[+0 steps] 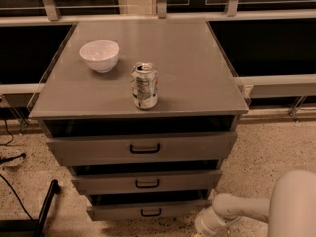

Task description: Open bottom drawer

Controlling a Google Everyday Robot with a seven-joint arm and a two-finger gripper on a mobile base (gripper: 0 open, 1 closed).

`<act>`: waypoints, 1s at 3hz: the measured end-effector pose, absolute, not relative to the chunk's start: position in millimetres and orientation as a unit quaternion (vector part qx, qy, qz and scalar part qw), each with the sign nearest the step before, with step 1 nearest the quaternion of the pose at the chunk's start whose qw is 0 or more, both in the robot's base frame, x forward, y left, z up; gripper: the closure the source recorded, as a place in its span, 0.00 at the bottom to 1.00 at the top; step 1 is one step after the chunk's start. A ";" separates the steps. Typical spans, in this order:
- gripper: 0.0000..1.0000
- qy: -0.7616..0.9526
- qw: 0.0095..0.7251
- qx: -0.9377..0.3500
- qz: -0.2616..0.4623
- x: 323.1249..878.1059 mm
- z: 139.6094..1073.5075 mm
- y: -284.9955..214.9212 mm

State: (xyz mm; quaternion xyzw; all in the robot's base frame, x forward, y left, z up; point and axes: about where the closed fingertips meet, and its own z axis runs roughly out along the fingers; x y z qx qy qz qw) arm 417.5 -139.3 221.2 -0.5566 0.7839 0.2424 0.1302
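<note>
The bottom drawer (116, 213) is the lowest grey front of the cabinet, with a small black loop handle (151, 212) at its centre. It stands a little out from the frame, with a dark gap above it. My white arm (237, 209) reaches in from the lower right, low to the floor. My gripper (201, 229) sits at the picture's bottom edge, just below the drawer's right end and mostly cut off.
Above are the middle drawer (108, 182) and the top drawer (98, 149), both slightly out. On the cabinet top (197, 73) stand a white bowl (99, 55) and a soda can (144, 85). A black stand leg (47, 204) and cables lie on the floor at the left.
</note>
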 end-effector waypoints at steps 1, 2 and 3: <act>0.00 0.784 0.130 -0.557 0.242 417.5 221.3 -139.3; 0.00 0.767 0.170 -0.577 0.222 436.0 233.8 -128.9; 0.00 0.756 0.191 -0.591 0.209 449.6 238.9 -120.8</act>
